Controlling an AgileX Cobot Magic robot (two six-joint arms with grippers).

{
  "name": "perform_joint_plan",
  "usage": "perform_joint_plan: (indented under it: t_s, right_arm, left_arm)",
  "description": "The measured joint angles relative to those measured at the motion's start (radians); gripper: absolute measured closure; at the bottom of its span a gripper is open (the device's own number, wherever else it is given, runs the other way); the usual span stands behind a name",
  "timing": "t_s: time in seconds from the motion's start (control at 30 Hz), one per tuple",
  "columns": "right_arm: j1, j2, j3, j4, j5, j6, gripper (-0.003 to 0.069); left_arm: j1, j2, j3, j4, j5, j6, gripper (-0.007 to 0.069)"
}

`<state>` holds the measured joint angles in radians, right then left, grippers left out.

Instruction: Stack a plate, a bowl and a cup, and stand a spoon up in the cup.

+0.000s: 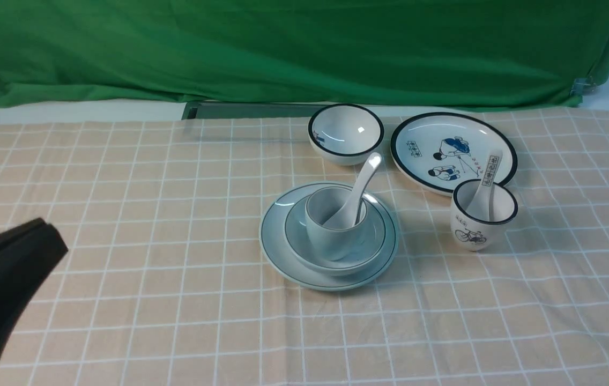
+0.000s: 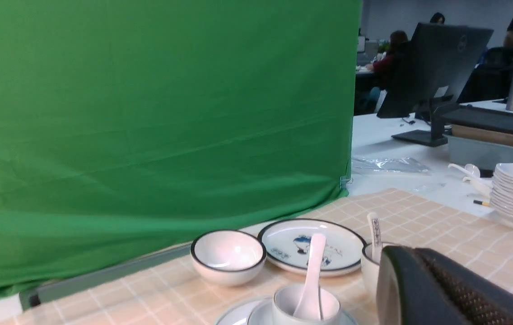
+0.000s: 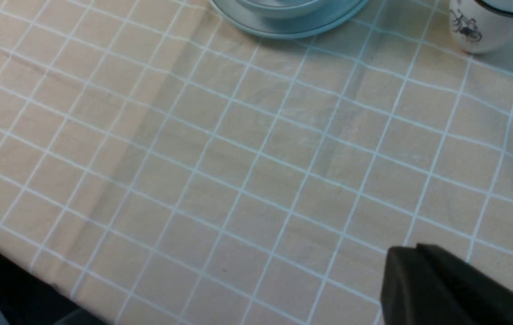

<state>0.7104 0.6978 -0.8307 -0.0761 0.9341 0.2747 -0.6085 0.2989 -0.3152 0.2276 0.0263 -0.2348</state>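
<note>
Stacked at mid-cloth: plate (image 1: 277, 252) at the bottom, bowl (image 1: 377, 236) on it, cup (image 1: 328, 233) in the bowl, spoon (image 1: 361, 185) standing in the cup, handle leaning toward the far right. Just beyond, black-rimmed bowl (image 1: 345, 133) and cartoon plate (image 1: 452, 150); to the right, bicycle cup (image 1: 480, 219) holding a printed spoon (image 1: 488, 179). All on a checked tablecloth (image 1: 149, 214). Left gripper (image 1: 50, 236) pressed together, holding nothing, well left of the stack. Right gripper (image 3: 412, 257) likewise closed and empty, over bare cloth.
</note>
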Motion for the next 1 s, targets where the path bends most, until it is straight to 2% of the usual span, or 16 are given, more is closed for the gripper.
perform_joint_plan:
  t_s: [0.3, 0.43, 0.5, 0.57, 0.6, 0.67, 0.73, 0.83, 0.9, 1.0]
  right_arm:
    - [-0.001, 0.0, 0.0, 0.0, 0.0, 0.002, 0.0605]
    - [-0.059, -0.013, 0.0, -0.025, -0.016, -0.002, 0.0612]
    - [-0.132, -0.056, 0.025, -0.012, -0.07, -0.05, 0.0636]
    - [-0.237, -0.131, 0.108, 0.051, -0.202, -0.203, 0.0641]
    - [-0.259, -0.139, 0.13, 0.066, -0.218, -0.217, 0.0641]
    - [-0.386, -0.246, 0.278, 0.153, -0.426, -0.343, 0.0641]
    - [-0.495, -0.336, 0.434, 0.206, -0.567, -0.383, 0.0641]
    - [-0.605, -0.492, 0.644, 0.235, -0.727, -0.407, 0.0641]
    - [-0.65, -0.592, 0.773, 0.24, -0.783, -0.43, 0.0641]
    - [-0.669, -0.671, 0.829, 0.24, -0.763, -0.46, 0.0641]
  left_arm:
    - [0.0, -0.002, 0.047, 0.0, 0.032, 0.0, 0.0619]
    - [0.0, -0.002, 0.052, 0.0, 0.037, 0.0, 0.0619]
    - [0.0, -0.002, 0.052, 0.0, 0.039, 0.0, 0.0619]
    - [0.0, -0.002, 0.052, 0.0, 0.04, 0.0, 0.0619]
    - [0.0, -0.002, 0.052, 0.0, 0.04, 0.0, 0.0619]
    - [0.0, -0.002, 0.052, 0.0, 0.04, 0.0, 0.0619]
    - [0.0, -0.002, 0.052, 0.0, 0.04, 0.0, 0.0619]
    - [0.0, -0.002, 0.052, 0.0, 0.04, 0.0, 0.0619]
    - [0.0, -0.002, 0.052, 0.0, 0.04, 0.0, 0.0619]
    - [0.0, -0.002, 0.052, 0.0, 0.041, 0.0, 0.0619]
